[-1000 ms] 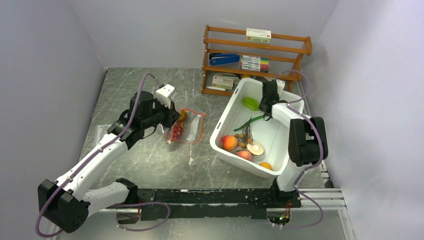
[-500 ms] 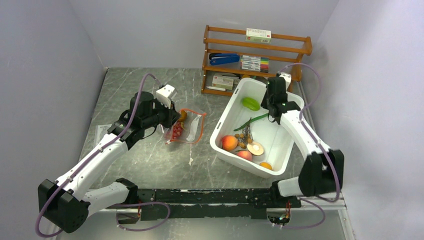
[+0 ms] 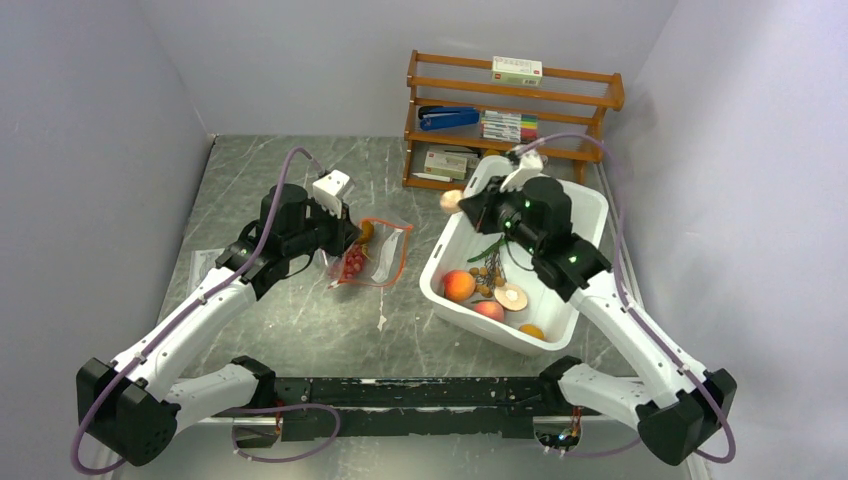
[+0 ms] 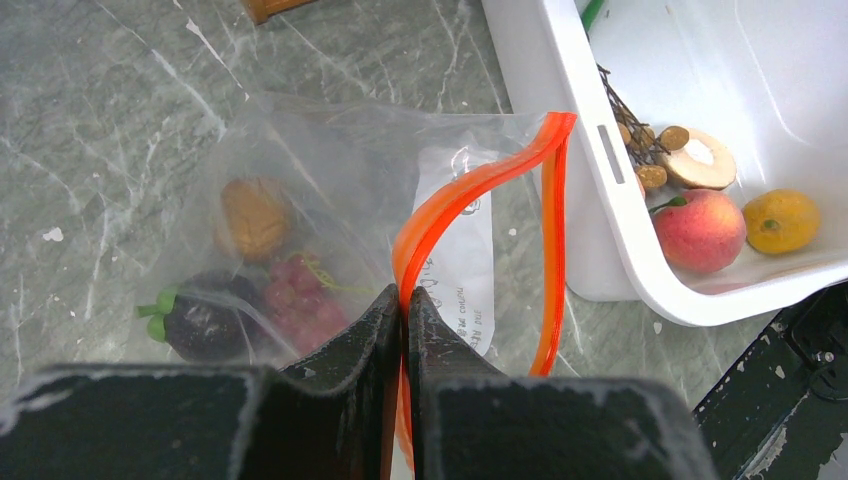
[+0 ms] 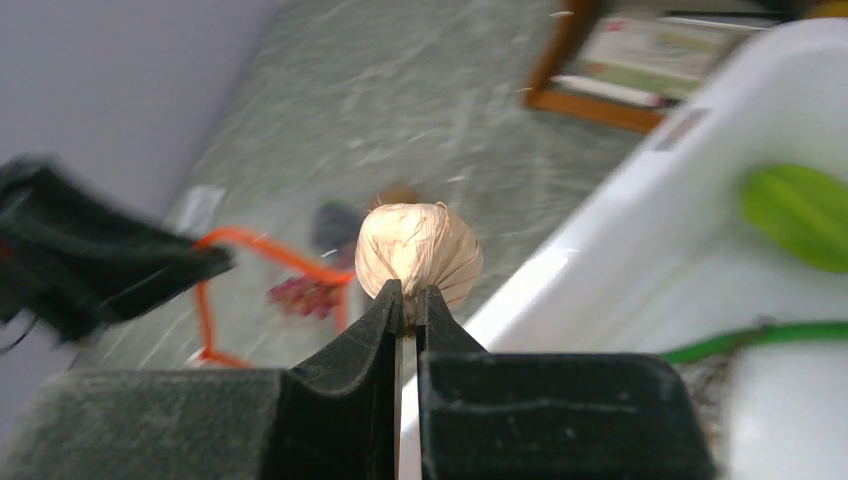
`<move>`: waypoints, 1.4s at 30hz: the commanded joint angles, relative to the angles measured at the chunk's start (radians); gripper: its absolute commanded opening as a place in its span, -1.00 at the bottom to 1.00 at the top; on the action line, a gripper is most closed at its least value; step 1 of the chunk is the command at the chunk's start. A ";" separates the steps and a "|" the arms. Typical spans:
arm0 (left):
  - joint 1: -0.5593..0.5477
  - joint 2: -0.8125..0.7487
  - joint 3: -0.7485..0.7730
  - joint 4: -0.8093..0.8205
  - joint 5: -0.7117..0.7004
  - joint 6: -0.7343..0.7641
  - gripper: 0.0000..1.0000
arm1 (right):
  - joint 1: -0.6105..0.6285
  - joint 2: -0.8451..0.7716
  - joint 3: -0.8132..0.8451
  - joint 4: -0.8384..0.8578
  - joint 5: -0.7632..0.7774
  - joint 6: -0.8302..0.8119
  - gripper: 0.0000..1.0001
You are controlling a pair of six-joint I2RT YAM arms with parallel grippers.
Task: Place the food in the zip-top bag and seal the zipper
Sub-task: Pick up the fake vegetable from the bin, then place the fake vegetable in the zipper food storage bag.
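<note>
In the top view, the zip-top bag (image 3: pixel 378 262) lies on the marble table (image 3: pixel 300 330) at nine o'clock from the white bin (image 3: pixel 438 290). The left gripper (image 3: pixel 345 238) grips the bag's left edge. The right gripper (image 3: pixel 462 203) carries a pale bulb (image 3: pixel 451 200) over the bin's ten o'clock rim, on the bag's side. A peach (image 3: pixel 459 286), a brown berry cluster (image 3: pixel 487 270) and an orange fruit (image 3: pixel 532 331) sit in the bin.

The left wrist view shows that gripper's jaws pressed together, pinching one lip of the zipper (image 4: pixel 470 185), so the mouth gapes toward one o'clock. A red grape bunch (image 4: pixel 305 300), a dark purple fruit (image 4: pixel 198 322) and a brown round piece (image 4: pixel 252 217) rest inside the bag.

In the right wrist view, the jaws pinch the bulb's base. The bag's orange mouth is blurred at nine o'clock, and a green pod (image 5: pixel 760 340) lies in the bin at three o'clock.

The task looks about midway: three foods are bagged, one is in transit, several remain, and the zipper is unsealed.
</note>
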 commanded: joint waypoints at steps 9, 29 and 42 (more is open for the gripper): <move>0.007 -0.013 -0.002 0.040 -0.005 0.015 -0.86 | 0.286 0.141 -0.094 0.262 -0.170 0.062 -1.00; 0.006 -0.025 -0.003 0.033 0.009 0.015 -0.86 | 0.365 0.392 0.049 0.227 -0.041 0.061 -0.42; 0.007 -0.033 -0.006 0.038 -0.011 0.023 -0.86 | 0.362 0.301 0.087 0.144 -0.064 0.023 -0.13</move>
